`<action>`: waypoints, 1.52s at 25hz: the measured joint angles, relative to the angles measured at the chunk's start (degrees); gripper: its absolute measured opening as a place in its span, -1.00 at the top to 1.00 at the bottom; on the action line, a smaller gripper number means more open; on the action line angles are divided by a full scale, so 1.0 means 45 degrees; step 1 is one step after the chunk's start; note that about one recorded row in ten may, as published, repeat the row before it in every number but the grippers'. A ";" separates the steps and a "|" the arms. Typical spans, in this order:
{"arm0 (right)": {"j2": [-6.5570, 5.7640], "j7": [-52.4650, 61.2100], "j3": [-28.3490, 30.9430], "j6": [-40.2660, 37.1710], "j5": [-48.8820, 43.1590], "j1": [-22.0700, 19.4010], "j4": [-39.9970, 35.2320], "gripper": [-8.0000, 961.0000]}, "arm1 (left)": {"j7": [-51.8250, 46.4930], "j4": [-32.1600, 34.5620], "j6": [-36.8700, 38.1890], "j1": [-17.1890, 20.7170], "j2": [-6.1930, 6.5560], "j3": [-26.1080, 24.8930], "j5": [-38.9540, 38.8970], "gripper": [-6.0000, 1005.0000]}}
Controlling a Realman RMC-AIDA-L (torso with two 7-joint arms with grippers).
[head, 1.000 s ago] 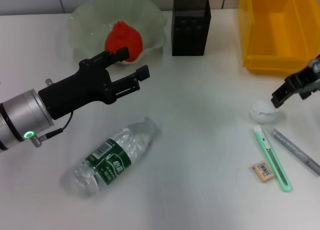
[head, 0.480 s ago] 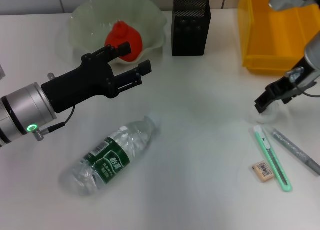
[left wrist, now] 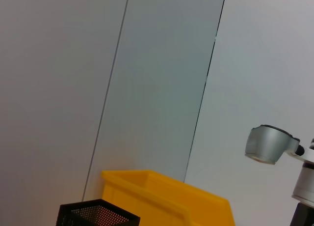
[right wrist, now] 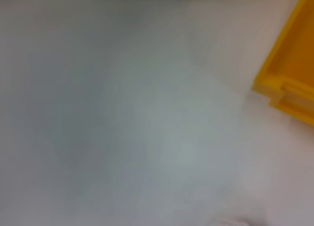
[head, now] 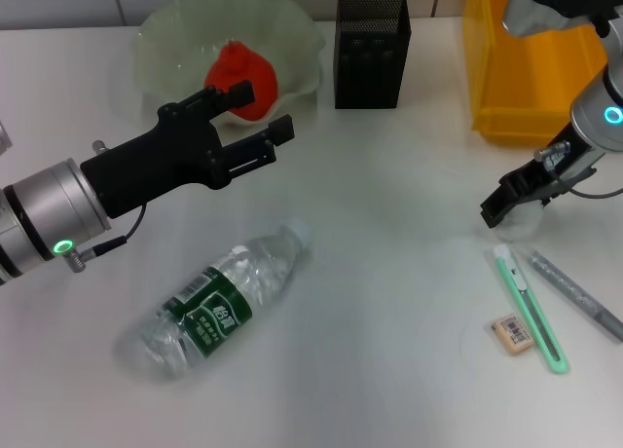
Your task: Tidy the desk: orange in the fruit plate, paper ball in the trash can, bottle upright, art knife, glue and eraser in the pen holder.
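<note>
While on side, bottle [head: 216, 308] clear, green-labelled.

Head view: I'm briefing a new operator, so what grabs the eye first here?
The left gripper hangs open before the fruit plate, which holds the orange. Below it the bottle lies on its side. The right gripper is down over the paper ball.

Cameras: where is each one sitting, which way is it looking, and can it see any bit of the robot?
Head view: high on the robot, looking down at the desk; both arms show, left gripper above the desk by the fruit plate, right gripper down over the paper ball.
Left wrist view: looks across at the wall; the right arm shows.
Right wrist view: looks down at bare desk; no robot parts show.
Shared: all three show the yellow bin; the pen holder shows in head and left wrist views.
</note>
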 joint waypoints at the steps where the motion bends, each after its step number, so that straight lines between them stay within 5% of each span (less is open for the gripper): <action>1: 0.0000 0.0000 0.0000 0.0000 0.0000 0.0000 0.0000 -0.43 | -0.0011 -0.0001 -0.0036 0.0000 0.0000 0.0012 0.0000 -0.56; 8: 0.0001 0.0002 0.0087 -0.0002 0.0001 -0.0315 -0.0583 -0.37 | -0.0024 -0.0001 -0.0086 0.0020 0.0000 0.0026 0.0000 -0.56; 10: 0.0005 0.0004 0.0098 -0.0108 0.0134 -0.0574 -0.1270 -0.22 | -0.0025 -0.0002 -0.0087 0.0026 0.0000 0.0028 0.0000 -0.56; 13: -0.0021 0.0005 0.0124 -0.0520 0.1406 -0.1601 -0.3911 0.01 | -0.0032 -0.0002 -0.0044 0.0073 0.0000 0.0029 0.0001 -0.56; 22: 0.0043 0.0644 0.0885 0.0631 0.1119 -0.2843 -0.8216 0.08 | -0.0050 0.0003 0.0011 0.0052 0.0000 0.0029 0.0001 -0.56; 34: -0.0182 0.0602 0.1292 0.4035 -0.0728 -0.1470 -0.5193 0.01 | -0.0220 0.0005 0.0220 0.0113 0.0019 0.0028 0.0001 -0.56; 38: -0.0054 0.0120 0.1217 0.4218 -0.0307 -0.1565 -0.5273 -0.06 | -0.0251 0.0007 0.0308 0.0143 0.0020 0.0029 0.0001 -0.56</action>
